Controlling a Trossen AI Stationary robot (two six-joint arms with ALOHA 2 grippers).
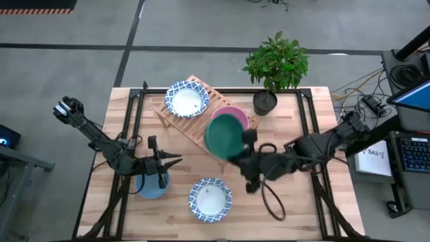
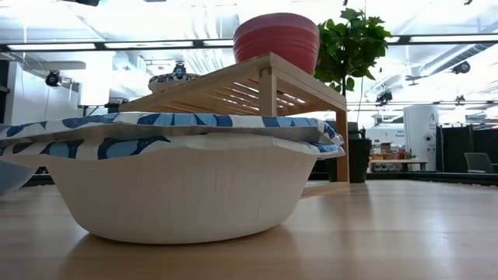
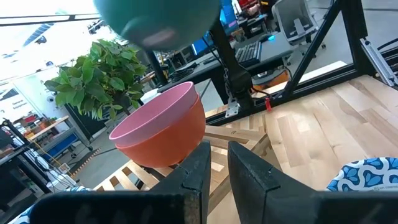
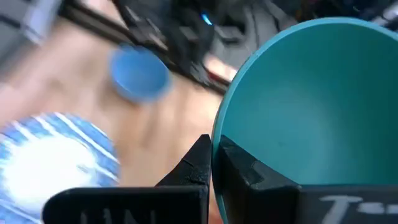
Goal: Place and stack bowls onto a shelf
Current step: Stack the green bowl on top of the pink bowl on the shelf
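Patterned white bowl (image 2: 175, 175) close to low camera. Right gripper (image 4: 214, 155) pinching green bowl (image 1: 224, 136) rim beside shelf (image 1: 195, 121). Left gripper (image 3: 216, 165) slightly open over blue bowl (image 1: 152, 186).

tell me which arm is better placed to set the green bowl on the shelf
Right: its hand already pinches the green bowl beside the shelf. The left hand is empty, over by the blue bowl.

I work in a robotics lab or workshop. My wooden table (image 1: 302, 121) sits on grey concrete floor (image 1: 74, 67) in the upper left of the overhead frame. At the right edge are a keyboard (image 1: 413, 151), tangled cables (image 1: 366, 101) and black equipment racks. Ceiling strip lights (image 2: 156, 44) run behind.
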